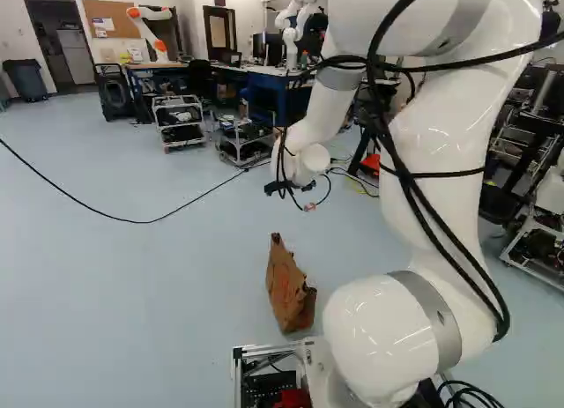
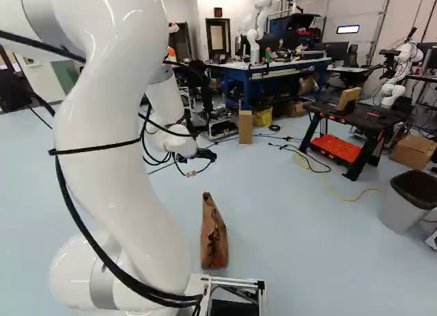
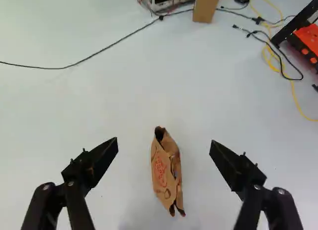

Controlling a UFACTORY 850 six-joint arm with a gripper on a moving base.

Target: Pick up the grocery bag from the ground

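Below the wide-spread claw (image 3: 164,141), the grocery bag (image 3: 167,175) is seen on the floor (image 3: 74,106). The claw should be centred over it, lowered slowly and closed across the thin paper top, so that toppling is avoided.

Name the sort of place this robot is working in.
Most likely a robotics lab or workshop: another robot, white and jointed, stands at a long blue workbench, and a grey metal cart loaded with equipment is parked on the pale floor.
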